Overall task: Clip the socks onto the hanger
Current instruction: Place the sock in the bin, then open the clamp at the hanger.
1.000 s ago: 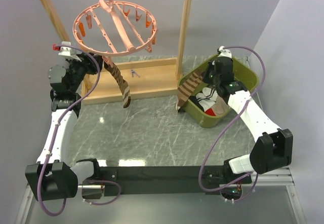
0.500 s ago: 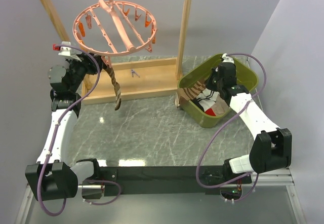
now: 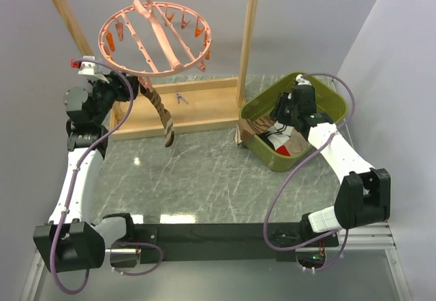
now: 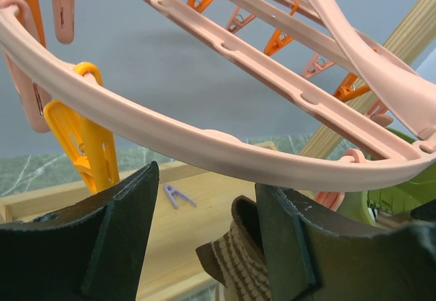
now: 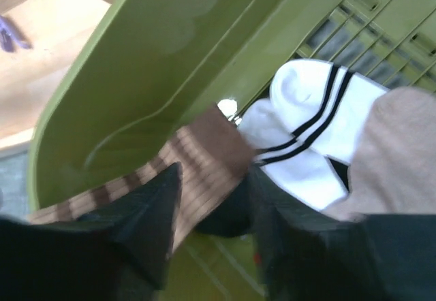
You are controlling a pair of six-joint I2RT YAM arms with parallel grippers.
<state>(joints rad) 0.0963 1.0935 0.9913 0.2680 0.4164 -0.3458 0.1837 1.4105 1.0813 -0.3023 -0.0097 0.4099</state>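
Note:
The pink ring hanger (image 3: 163, 39) hangs from the wooden rack, and its rim (image 4: 204, 144) crosses just above my left gripper (image 4: 208, 185). That gripper (image 3: 135, 86) is open. One brown striped sock (image 4: 245, 260) leans on the inner face of its right finger, with a gap to the left finger. The sock (image 3: 162, 110) dangles below the ring; what holds it up does not show. My right gripper (image 5: 214, 178) is open inside the green bin (image 3: 340, 100), its jaws either side of a second brown striped sock (image 5: 204, 151) that drapes over the bin's near rim (image 3: 255, 125).
A yellow clip (image 4: 85, 144) hangs on the ring by my left finger. A purple clip (image 3: 180, 98) lies on the rack's wooden base. The bin also holds a white sock with black stripes (image 5: 313, 131) and a beige sock (image 5: 402, 151). The rack's right post (image 3: 248, 42) stands beside the bin.
My right gripper has opened and let go of the brown striped sock, which has sunk onto the bin's rim. The sock at the left gripper has swung back and forth.

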